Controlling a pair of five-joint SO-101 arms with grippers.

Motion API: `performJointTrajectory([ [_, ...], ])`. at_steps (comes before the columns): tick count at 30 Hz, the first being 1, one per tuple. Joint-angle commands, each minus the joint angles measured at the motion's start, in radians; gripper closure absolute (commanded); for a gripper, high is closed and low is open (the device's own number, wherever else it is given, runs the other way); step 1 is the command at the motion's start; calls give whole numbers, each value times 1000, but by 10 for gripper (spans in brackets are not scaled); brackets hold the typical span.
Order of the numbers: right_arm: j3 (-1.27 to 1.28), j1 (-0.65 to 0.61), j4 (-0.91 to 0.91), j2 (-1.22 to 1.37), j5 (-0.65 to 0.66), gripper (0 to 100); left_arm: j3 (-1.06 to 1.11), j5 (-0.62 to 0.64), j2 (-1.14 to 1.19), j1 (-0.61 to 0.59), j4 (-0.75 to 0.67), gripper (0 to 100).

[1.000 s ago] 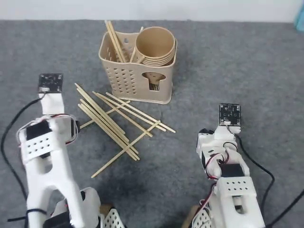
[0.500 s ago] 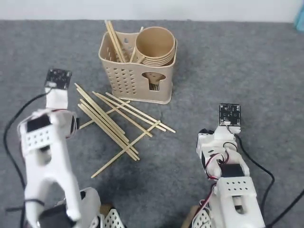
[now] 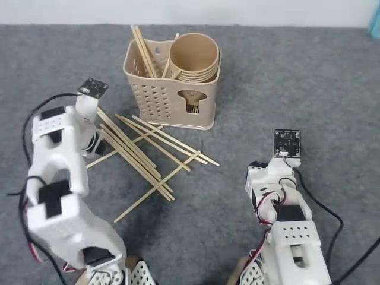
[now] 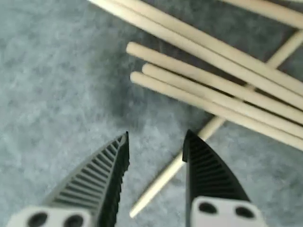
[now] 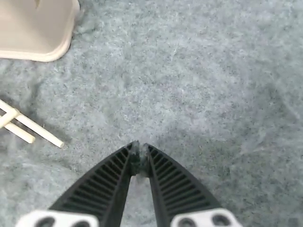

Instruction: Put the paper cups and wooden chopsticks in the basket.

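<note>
Since the left pincer (image 4: pixel 157 137) hangs released just above the desk (image 3: pixel 309 77), with the tip of 1 single chopstick (image 4: pixel 163 182) lying between its parted jaws and the blunt ends of the loose chopstick pile (image 4: pixel 213 94) just ahead of its tips, the step in hand looks to be picking up a stick. To do it well, I judge it best to settle on 1 stick, lower until both tips meet the desk either side of it, and close square across it. Thin round sticks roll, and a crossing neighbour may be dragged along. The right pincer (image 5: pixel 139 147) is clenched on nothing, low over bare desk, with the basket (image 3: pixel 160 101) ahead of it and off to 1 side. The stacked paper cups (image 3: pixel 195 54) already stand inside the basket beside a few chopsticks (image 3: pixel 142 46). How many cups are nested is hard to count, and in the high view the left arm covers some far ends of the pile.
</note>
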Motion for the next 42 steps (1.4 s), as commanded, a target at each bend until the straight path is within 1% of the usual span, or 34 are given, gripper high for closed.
performJointTrajectory([
  [1,-5,-8,-21,-24,17,991,-93,-18,63,40,9,819],
  [7,-6,-8,-21,-24,17,991,-101,-20,83,83,11,819],
  [9,-8,-8,-21,-24,17,991,-102,-40,78,89,17,819],
  [13,-8,-8,-21,-24,17,991,-101,-107,29,106,112,819],
  [16,-8,-15,-21,-25,20,991,-99,-138,-8,115,124,819],
  [19,-5,-36,-21,-25,66,991,-99,-138,-46,118,127,819],
  [21,-5,-36,-21,-25,72,991,-97,-140,-72,118,153,819],
  [22,-5,-36,-21,-25,74,991,-97,-155,-78,120,175,819],
  [24,-5,-38,-21,-25,74,991,-85,-233,-83,132,226,819],
  [26,-5,-38,-21,-25,75,991,-38,-299,-89,152,244,820],
  [27,-5,-38,-21,-25,77,991,-13,-321,-92,158,241,821],
  [29,-5,-39,-21,-25,78,991,21,-334,-92,167,192,846],
  [31,-5,-39,-21,-25,78,991,42,-334,-83,169,112,867],
  [36,-5,-39,-21,-24,78,991,127,-334,-84,169,-68,863],
  [42,-5,-39,-21,-22,80,991,143,-334,-89,175,-87,879],
])
